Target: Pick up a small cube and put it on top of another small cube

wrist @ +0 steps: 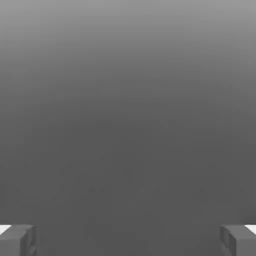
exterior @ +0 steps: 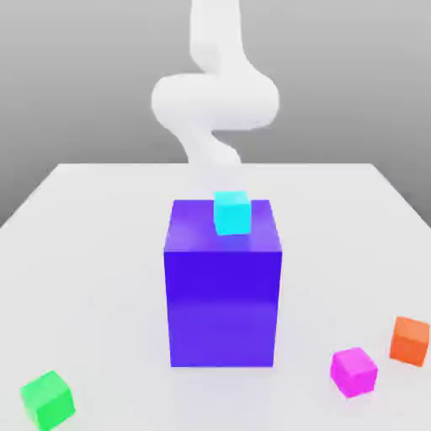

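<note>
In the hand view, the gripper (wrist: 128, 240) was released: its two fingers (wrist: 17, 240) stood fully spread at opposite lower corners of the frame, with nothing between them. Each finger presented a blocky, matte grey pad with a white edge at its outer upper corner. Between and beyond the fingers lay a smooth, featureless grey surface, lighter toward the upper edge of the frame.

In the exterior view, the arm (exterior: 215, 97) appeared in the upper centre of the frame as a glossy white, rounded, tubular body, curving down behind the central block.

The big blue-violet block (exterior: 222, 295) stood upright at the centre of the frame on the white tabletop (exterior: 101, 244). It was a tall, sharp-edged solid with smooth, slightly reflective faces. A small cyan cube (exterior: 231, 212) rested on its top face, near the middle.

The small magenta cube (exterior: 353, 371) lay on the tabletop in the lower right of the frame, well apart from the block and from the arm. It was plain, smooth and flat-faced. The orange cube (exterior: 410, 340) sat just beside it, toward the right edge, the two apart. The green cube (exterior: 48, 398) sat in the lower left corner, well apart from the others.
</note>
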Controlling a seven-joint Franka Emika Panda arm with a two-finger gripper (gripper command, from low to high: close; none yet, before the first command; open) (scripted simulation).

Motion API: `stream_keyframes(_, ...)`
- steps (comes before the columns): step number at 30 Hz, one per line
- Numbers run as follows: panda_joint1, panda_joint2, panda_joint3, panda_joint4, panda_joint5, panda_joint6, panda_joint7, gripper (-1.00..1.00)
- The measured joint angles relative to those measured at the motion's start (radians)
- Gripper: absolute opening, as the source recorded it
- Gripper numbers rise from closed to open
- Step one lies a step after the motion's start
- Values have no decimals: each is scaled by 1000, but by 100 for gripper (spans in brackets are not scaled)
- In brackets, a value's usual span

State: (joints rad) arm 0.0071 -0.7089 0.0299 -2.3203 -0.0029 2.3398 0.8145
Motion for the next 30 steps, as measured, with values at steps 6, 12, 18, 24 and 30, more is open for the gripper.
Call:
stream_keyframes(6, 23, 223, 74, -50, -17, 98, 43, 0)
stream_keyframes(12, 47, 439, 148, -98, -47, 193, 95, 0)
stream_keyframes(18, 92, 658, 207, -146, -96, 287, 159, 0)
stream_keyframes(24, 162, 878, 224, -194, -141, 380, 222, 0)
stream_keyframes(30, 248, 1096, 144, -172, -235, 528, 301, 0)
